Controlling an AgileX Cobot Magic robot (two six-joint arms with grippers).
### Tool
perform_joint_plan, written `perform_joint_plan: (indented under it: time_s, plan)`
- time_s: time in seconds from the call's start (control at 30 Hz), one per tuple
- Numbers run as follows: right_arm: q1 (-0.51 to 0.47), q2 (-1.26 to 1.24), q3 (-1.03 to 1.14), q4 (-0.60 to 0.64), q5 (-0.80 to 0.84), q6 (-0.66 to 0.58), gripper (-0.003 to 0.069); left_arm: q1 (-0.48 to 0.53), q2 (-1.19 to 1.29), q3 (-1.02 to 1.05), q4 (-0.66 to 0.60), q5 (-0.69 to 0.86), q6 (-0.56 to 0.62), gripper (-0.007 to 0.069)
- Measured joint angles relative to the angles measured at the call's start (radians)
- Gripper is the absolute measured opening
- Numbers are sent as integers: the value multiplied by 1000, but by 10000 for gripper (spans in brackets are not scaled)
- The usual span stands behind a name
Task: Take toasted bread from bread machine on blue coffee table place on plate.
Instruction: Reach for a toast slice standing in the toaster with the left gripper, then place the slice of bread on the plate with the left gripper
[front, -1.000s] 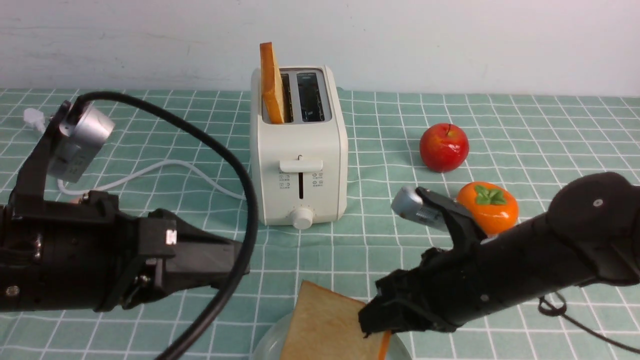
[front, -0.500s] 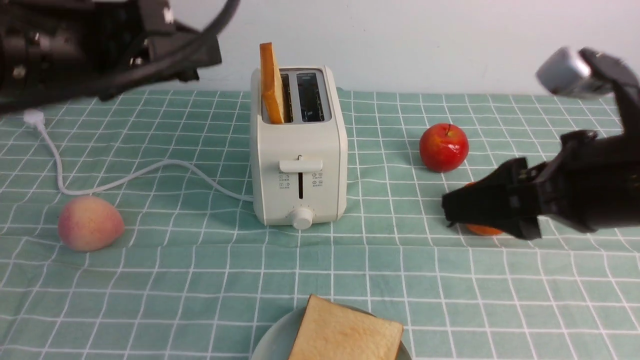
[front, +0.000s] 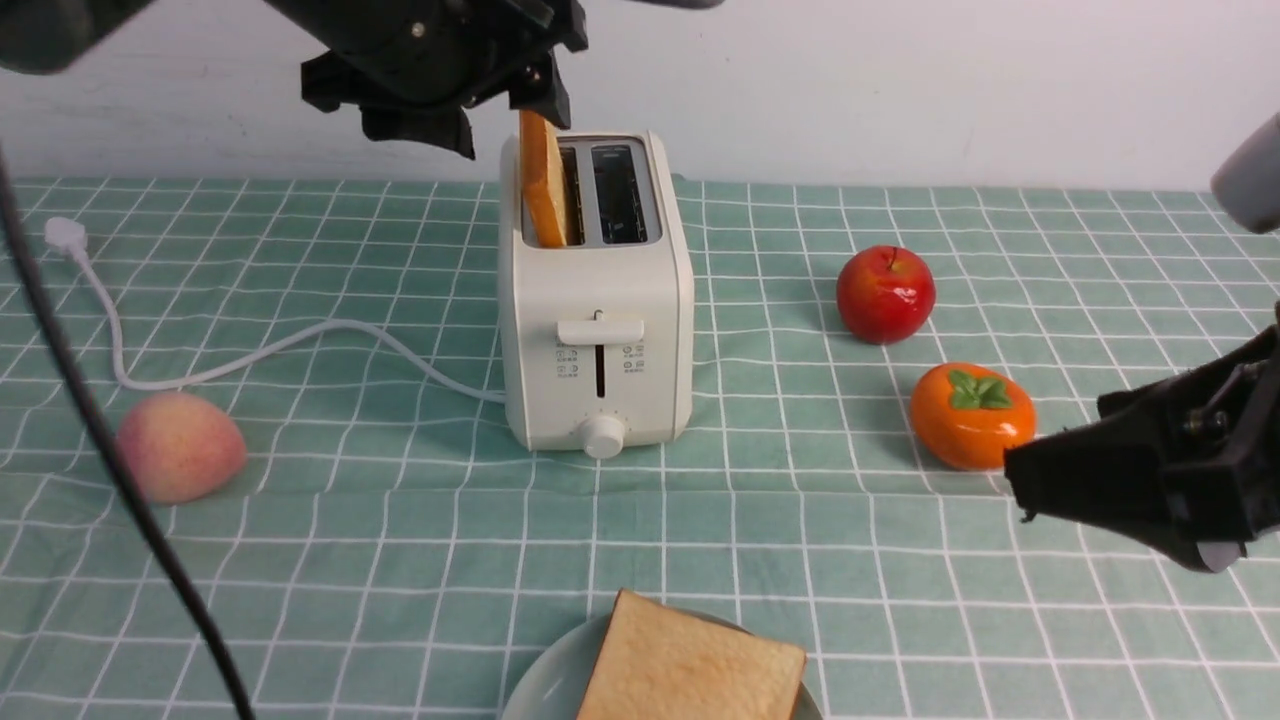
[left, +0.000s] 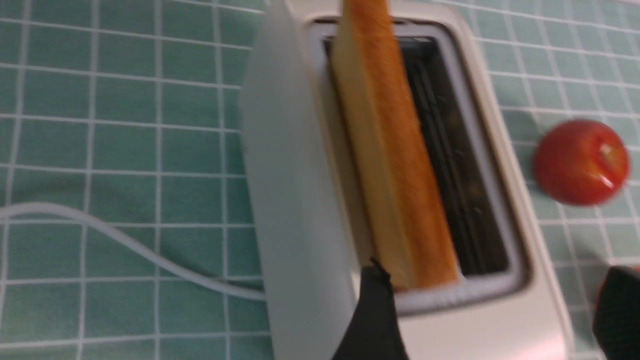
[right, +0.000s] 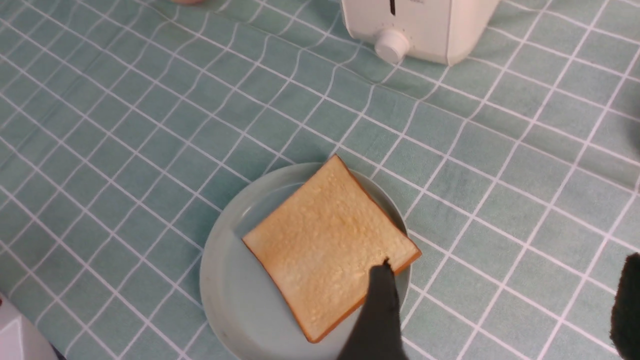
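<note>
The cream bread machine (front: 597, 300) stands mid-table on the blue coffee table (front: 350, 560). One toasted bread slice (front: 543, 180) stands upright in its left slot (left: 395, 165); the right slot is empty. My left gripper (front: 505, 120) hovers over the machine's top, open (left: 495, 300), nothing between its fingers. A second toasted bread slice (front: 690, 665) lies flat on the mint plate (front: 545, 680) at the front edge. My right gripper (front: 1040, 480) hangs open at the right, above the cloth beside the plate (right: 230, 280), one finger (right: 380, 310) overlapping that slice's corner (right: 330, 250) in the view.
A red apple (front: 886, 295) and an orange persimmon (front: 972, 415) lie right of the machine, the persimmon close to my right gripper. A peach (front: 180, 445) rests at the left. The white cord (front: 300, 345) trails left to its plug (front: 62, 235).
My left arm rose from the low left to above the bread machine and opened. My right gripper let go of the slice on the plate and drew back to the right.
</note>
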Motion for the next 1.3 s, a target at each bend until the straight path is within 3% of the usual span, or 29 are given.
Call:
perform_joint_plan:
  time_s: [0.2, 0.3, 0.37, 0.5, 0.57, 0.7, 0.83, 0.87, 1.0, 1.1, 1.23, 1.27, 1.3]
  plan:
    - [28, 0, 0, -18, 0, 35, 570, -5, 133, -46, 63, -107, -75, 531]
    - [29, 0, 0, -18, 0, 37, 570, -5, 172, -46, 64, -156, -77, 486]
    - [29, 0, 0, -18, 0, 38, 570, -5, 181, -46, 64, -168, -78, 424]
    - [29, 0, 0, -17, 0, 38, 570, -4, 178, -46, 64, -174, -79, 160]
    - [29, 0, 0, -16, 0, 38, 570, -2, 163, -46, 62, -166, -79, 84]
    - [29, 0, 0, -17, 0, 38, 570, 1, 46, -45, 67, -139, -55, 96]
    - [29, 0, 0, -22, -13, 37, 570, 2, -110, -45, 53, -110, 77, 96]
    - [29, 0, 0, -31, -28, 37, 569, 2, -199, -33, -12, -70, 194, 96]
    - [29, 0, 0, -47, -50, 34, 568, 5, -378, 99, -288, 49, 457, 96]
    - [29, 0, 0, -47, -53, 34, 568, 5, -470, 317, -571, 148, 664, 96]
    - [29, 0, 0, -47, -53, 34, 568, 4, -500, 649, -874, 169, 834, 96]
    - [29, 0, 0, -47, -53, 34, 568, 4, -500, 666, -887, 166, 840, 96]
    - [29, 0, 0, -47, -54, 34, 568, 4, -487, 816, -992, 124, 885, 96]
